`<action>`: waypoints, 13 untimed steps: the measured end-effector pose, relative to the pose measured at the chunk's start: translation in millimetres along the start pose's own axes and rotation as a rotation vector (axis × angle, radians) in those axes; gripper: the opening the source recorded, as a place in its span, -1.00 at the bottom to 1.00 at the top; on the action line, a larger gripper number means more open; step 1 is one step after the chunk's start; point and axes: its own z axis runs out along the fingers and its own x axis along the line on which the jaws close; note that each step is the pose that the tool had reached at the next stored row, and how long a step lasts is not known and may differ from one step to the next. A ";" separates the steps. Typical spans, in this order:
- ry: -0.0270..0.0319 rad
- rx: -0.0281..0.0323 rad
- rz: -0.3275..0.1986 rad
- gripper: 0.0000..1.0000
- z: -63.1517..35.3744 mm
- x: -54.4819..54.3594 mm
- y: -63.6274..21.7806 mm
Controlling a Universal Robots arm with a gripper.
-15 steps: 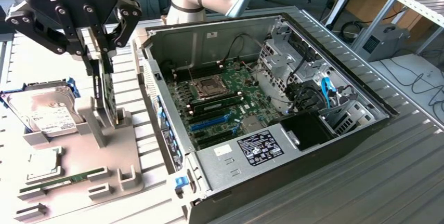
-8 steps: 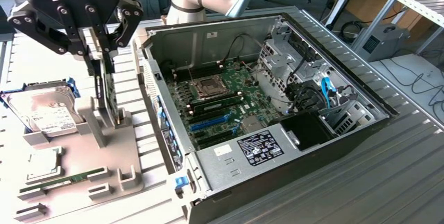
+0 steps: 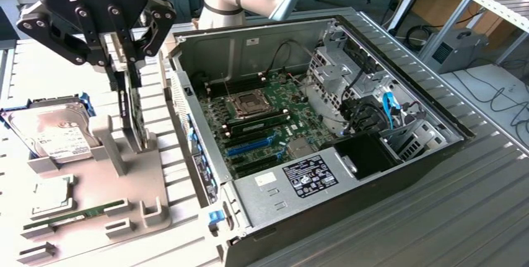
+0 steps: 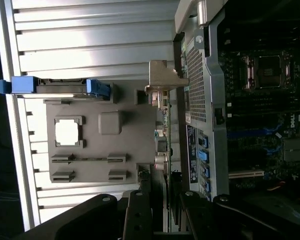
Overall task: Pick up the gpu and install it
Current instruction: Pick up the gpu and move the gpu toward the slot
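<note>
In the exterior view the tool [image 3: 126, 62] grips the upright gpu [image 3: 132, 115], lifted out of its grey holder [image 3: 136, 186]. The wrist view reveals part-spread jaws clamping it.

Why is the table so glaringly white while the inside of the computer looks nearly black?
Wrist view: light glares off the pale table, so the open computer case beside it falls into deep shadow. Exterior view: lighting is more even and the motherboard is well lit, though the table washes out on that view's left.
</note>
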 end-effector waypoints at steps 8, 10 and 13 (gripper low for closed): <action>-0.0017 0.0221 -0.001 -0.47 1.4 -30.7 3.5; -0.0017 0.0224 -0.001 -0.47 1.4 -31.7 3.6; -0.0017 0.0230 -0.001 -0.47 1.5 -33.0 3.7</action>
